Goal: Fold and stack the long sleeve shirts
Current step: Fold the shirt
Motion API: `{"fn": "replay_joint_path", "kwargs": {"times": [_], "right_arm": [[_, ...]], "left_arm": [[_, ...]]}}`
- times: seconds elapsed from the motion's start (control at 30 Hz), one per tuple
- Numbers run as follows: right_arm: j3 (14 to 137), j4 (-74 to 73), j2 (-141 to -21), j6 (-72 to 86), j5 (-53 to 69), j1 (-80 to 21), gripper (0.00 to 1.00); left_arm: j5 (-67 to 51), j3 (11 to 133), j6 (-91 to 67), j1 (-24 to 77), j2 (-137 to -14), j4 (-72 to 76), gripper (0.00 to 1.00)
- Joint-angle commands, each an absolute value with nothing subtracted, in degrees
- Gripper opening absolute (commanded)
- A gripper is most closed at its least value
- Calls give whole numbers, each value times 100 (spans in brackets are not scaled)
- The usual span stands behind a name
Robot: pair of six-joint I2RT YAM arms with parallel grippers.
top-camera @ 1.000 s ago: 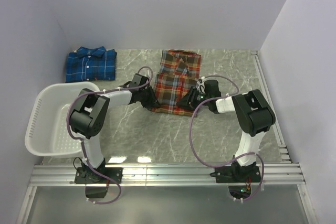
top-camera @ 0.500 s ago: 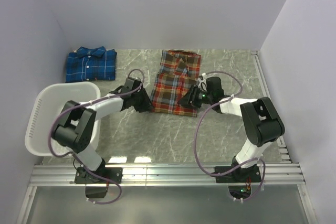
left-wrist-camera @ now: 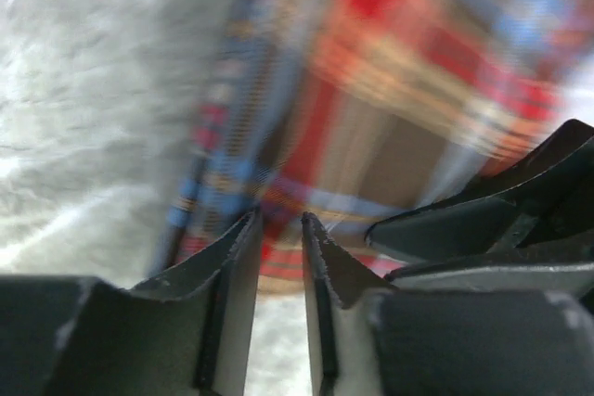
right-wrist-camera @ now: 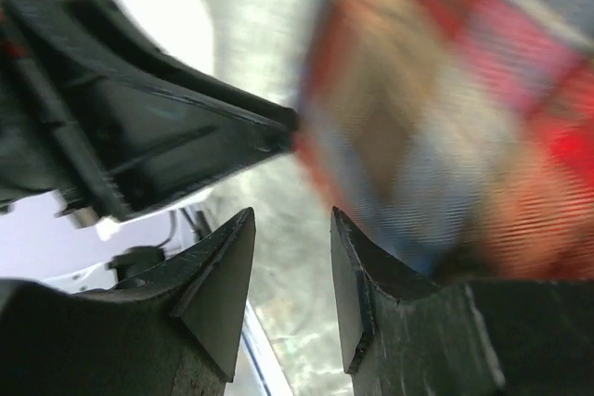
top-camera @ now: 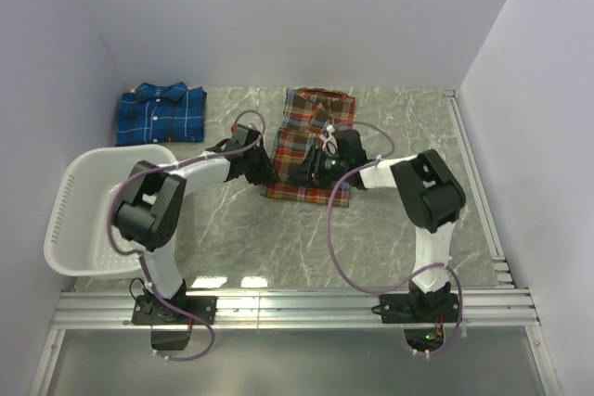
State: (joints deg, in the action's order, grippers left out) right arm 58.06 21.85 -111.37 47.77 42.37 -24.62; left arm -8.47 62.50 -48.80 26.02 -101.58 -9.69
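The red-orange plaid shirt point(top-camera: 316, 141) lies partly folded in the middle of the table. The blue plaid shirt point(top-camera: 160, 115) lies folded at the back left. My left gripper point(top-camera: 267, 171) is low at the red shirt's left edge. In the left wrist view this gripper point(left-wrist-camera: 280, 222) is open by a narrow gap, the blurred plaid point(left-wrist-camera: 390, 90) just past its tips and nothing between them. My right gripper point(top-camera: 304, 172) has reached over the shirt's lower half and points at the left one. Its jaws point(right-wrist-camera: 292, 220) are open and empty, with the cloth point(right-wrist-camera: 455, 108) to their right.
A white slotted basket point(top-camera: 70, 229) sits at the left near the left arm's base. The two grippers are close together; the left one's black finger point(right-wrist-camera: 158, 136) fills the upper left of the right wrist view. A metal rail point(top-camera: 473, 164) runs along the right edge.
My right gripper swung left from the shirt's right edge across its lower half, towards the left gripper. The left gripper's jaws opened a little and stayed by the left edge.
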Motion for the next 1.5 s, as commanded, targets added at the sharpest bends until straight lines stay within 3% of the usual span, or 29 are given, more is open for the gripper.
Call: {"fn": "replay_joint_path", "kwargs": {"times": [0.0, 0.3, 0.53, 0.7, 1.17, 1.27, 1.47], "right_arm": [[5731, 2373, -11610, 4931, 4324, -2487, 46], [5379, 2146, -11479, 4834, 4474, -2127, 46], [5361, 1249, -10785, 4149, 4974, -2101, 46], [5170, 580, -10924, 3840, 4861, -1969, 46], [4421, 229, -10513, 3648, 4324, -528, 45], [4438, 246, -10109, 3621, 4324, -466, 45], [4745, 1297, -9712, 4279, 4500, -475, 45]], "left_arm": [[-668, 6346, -4877, 2619, -10520, -1142, 29], [-835, 5405, -5221, 2355, -10626, -896, 20], [-826, 5458, -5212, 2355, -10503, -967, 19], [-738, 5406, -5212, 2355, -10459, -1011, 19], [-694, 5282, -5177, 2347, -10371, -1028, 20], [-747, 5449, -5133, 2347, -10039, -1125, 24], [-651, 6432, -4861, 2347, -9738, -1143, 50]]}}
